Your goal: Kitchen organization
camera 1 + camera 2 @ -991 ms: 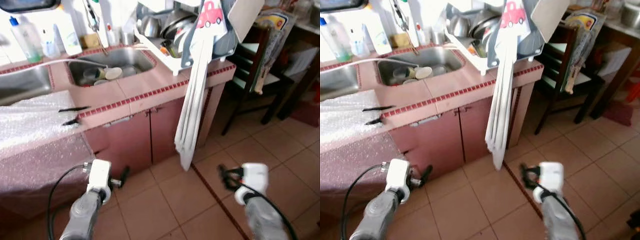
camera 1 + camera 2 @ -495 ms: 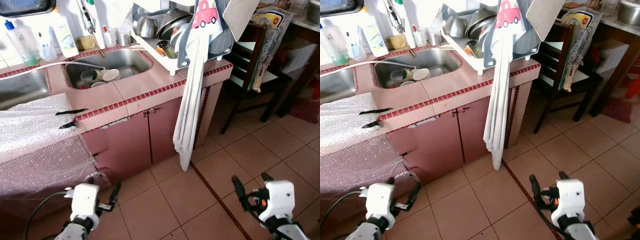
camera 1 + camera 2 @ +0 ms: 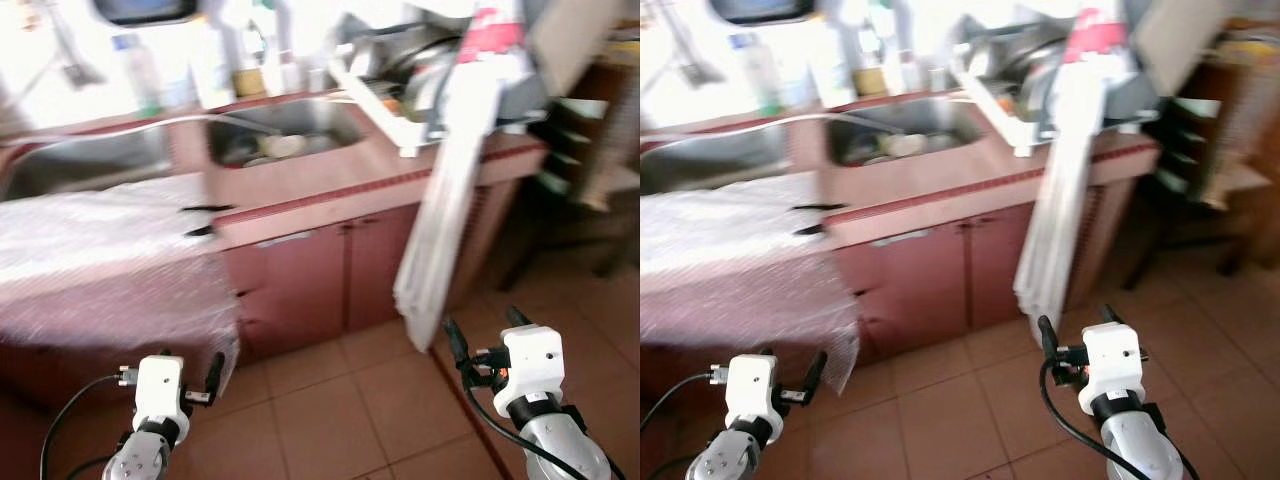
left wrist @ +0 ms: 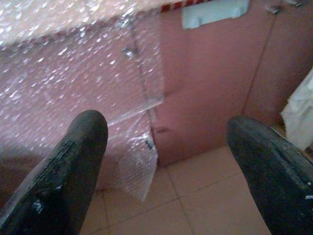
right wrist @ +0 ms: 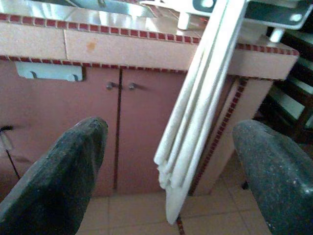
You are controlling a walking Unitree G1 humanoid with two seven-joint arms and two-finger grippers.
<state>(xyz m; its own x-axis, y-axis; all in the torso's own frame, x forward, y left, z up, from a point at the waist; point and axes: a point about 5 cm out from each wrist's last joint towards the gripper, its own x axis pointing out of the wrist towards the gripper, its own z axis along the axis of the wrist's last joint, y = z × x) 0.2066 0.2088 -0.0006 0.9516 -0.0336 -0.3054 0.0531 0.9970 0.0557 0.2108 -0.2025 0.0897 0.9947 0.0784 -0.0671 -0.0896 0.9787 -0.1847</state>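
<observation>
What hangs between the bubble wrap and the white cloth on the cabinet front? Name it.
Two closed pink cabinet doors fill the stretch between the bubble wrap and the hanging white cloth, seen in the eye views.

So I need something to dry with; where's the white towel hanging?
The white towel hangs from the dish rack down over the counter's front edge, right of the sink.

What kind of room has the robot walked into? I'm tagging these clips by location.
A home kitchen, most likely. A pink tiled counter holds a steel sink with dishes in it, a dish rack full of pots stands beside the sink, and cabinet doors sit below.
</observation>
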